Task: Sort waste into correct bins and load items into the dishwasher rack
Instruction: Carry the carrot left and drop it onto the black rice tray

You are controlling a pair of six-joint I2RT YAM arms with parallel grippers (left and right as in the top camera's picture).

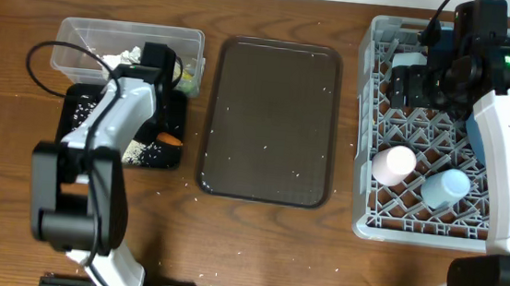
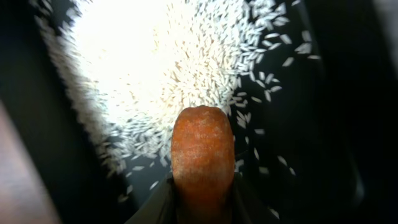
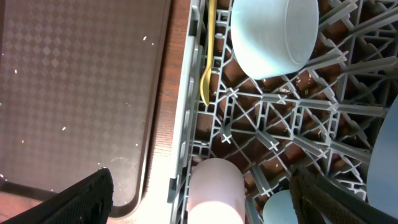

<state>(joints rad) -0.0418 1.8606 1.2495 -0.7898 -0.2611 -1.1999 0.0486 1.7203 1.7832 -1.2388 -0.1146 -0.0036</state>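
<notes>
My left gripper (image 2: 202, 190) is shut on the thin orange carrot (image 2: 202, 149) and holds it just above the black tray (image 2: 323, 124), beside a heap of rice (image 2: 161, 62). The overhead view shows the carrot (image 1: 172, 140) over the tray's right end (image 1: 78, 100). The clear tub (image 1: 88, 36) holds crumpled paper (image 1: 128, 55). A yellow-green packet (image 1: 186, 80) sits at its right edge. My right gripper (image 3: 214, 205) is open and empty over the grey rack (image 1: 372, 125). The rack holds the pink cup (image 3: 214, 186), the light blue cup (image 1: 446, 186) and the white bowl (image 3: 273, 31).
The large brown serving tray (image 1: 271, 117) lies between the bins and the rack, with stray rice grains on it. A thin yellow utensil (image 3: 208, 62) rests along the rack's left wall. My right arm hides part of the rack's far side.
</notes>
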